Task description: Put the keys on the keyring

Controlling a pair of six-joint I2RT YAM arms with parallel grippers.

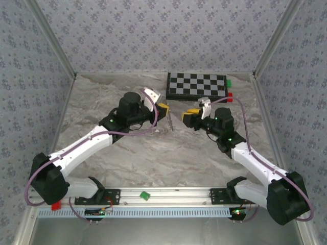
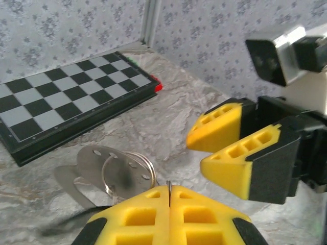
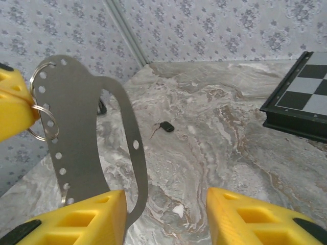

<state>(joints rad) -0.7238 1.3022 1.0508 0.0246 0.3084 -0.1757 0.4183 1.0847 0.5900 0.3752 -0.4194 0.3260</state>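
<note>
centre: left gripper point(image 1: 165, 109) and right gripper point(image 1: 186, 118) face each other closely, metal plate point(image 3: 76, 127) on the keyring point(image 3: 37, 109) between them — no way through | far edge: chessboard point(image 1: 196, 86) blocks right of middle | toward far left corner: one small key point(image 3: 164, 126) lying loose | near edge, middle: bare tabletop point(image 1: 168, 163) — open

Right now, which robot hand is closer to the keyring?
Left. The left gripper is shut on the keyring itself. The right gripper is open, facing it across a gap, beside the metal plate threaded on that ring.
</note>
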